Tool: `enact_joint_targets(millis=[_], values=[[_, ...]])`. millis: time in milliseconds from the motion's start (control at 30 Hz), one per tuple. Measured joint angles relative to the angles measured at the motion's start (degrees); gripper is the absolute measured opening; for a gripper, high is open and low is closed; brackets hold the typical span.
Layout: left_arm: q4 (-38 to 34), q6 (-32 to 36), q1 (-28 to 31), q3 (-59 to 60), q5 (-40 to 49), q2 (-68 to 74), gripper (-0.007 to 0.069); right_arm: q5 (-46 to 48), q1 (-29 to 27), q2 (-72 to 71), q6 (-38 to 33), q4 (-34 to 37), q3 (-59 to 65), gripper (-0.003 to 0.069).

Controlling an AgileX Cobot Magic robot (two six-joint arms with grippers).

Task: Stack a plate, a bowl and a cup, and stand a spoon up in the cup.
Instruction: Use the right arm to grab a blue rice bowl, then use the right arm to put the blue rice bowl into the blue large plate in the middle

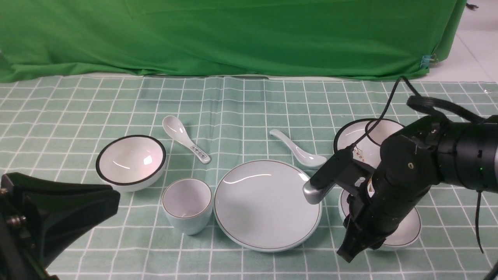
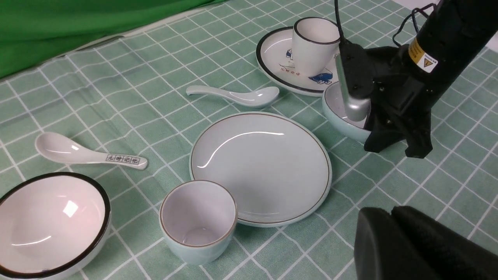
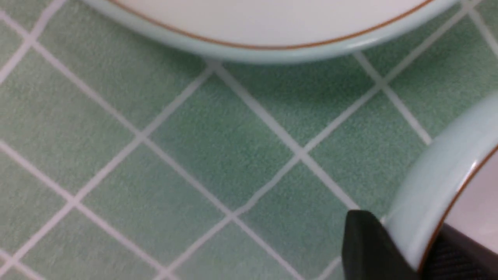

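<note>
Pale blue bowl [image 1: 408, 231] sits lower right in the front view, just beside the plate [image 1: 268, 206], its rim pinched by the right gripper [image 3: 408, 252], likely for lifting onto that plate. Cup [image 1: 187, 204] and spoon [image 1: 299, 151] lie free. Left gripper [image 2: 389, 217], lower left, is clenched and empty; a black-rimmed plate [image 1: 346, 136] crowds the arm at upper right

bright, even light from above; curved glare streaks on the plate [image 1: 268, 206] and black-rimmed bowl [image 1: 131, 162], shadows faint. at the right gripper [image 3: 408, 252] the bowl [image 3: 435, 175] is blurred.
</note>
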Motion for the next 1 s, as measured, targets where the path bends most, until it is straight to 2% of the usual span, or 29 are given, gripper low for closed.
enact_joint_targets(millis=[133,267,600,867,933,1000], values=[[0.0,0.0,0.0,0.0,0.0,0.0,0.0017,2.7,5.0,-3.8,0.9,1.0,-2.8,0.0082],[0.0,0.0,0.0,0.0,-0.6,0.0,0.0017,-0.4,10.6,-3.3,0.5,1.9,-9.3,0.0082],[0.0,0.0,0.0,0.0,-0.6,0.0,0.0017,-0.5,11.6,11.8,0.2,1.9,-21.4,0.0082],[0.0,0.0,0.0,0.0,-1.9,0.0,0.0017,-1.0,11.9,14.2,0.2,1.0,-23.1,0.0089],[0.0,0.0,0.0,0.0,-2.2,0.0,0.0017,-0.9,12.0,14.3,0.3,1.2,-23.2,0.0106],[0.0,0.0,0.0,0.0,-2.3,0.0,0.0017,-0.3,12.4,14.8,0.6,1.7,-23.2,0.0163]])
